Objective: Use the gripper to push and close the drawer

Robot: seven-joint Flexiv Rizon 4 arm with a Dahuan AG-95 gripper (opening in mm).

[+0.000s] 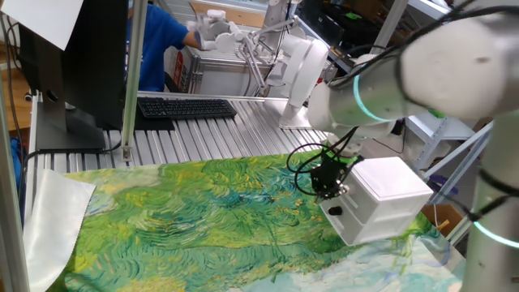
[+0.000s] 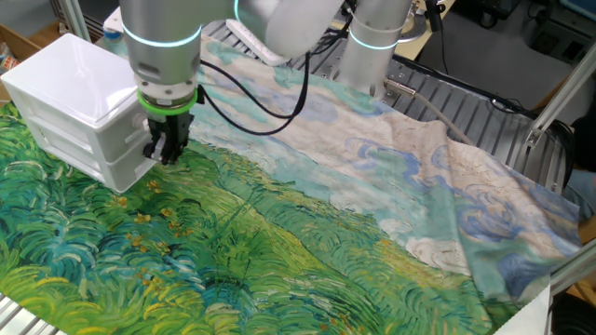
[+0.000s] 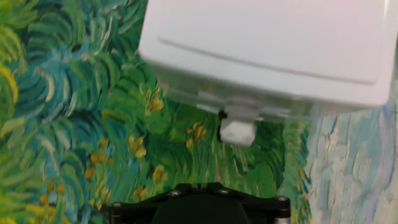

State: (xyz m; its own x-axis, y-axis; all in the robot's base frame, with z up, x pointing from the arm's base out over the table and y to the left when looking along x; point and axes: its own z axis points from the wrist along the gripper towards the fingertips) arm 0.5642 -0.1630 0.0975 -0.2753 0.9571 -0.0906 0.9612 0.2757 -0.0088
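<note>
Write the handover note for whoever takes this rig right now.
Hand: at the front face of the white drawer box; shut.
Drawer: the lower one, looks about flush with the box front in both fixed views, so probably closed or nearly so.
Cloth: covers the table under the box.
Left: confirm the drawer is fully seated, then back the hand away.
</note>
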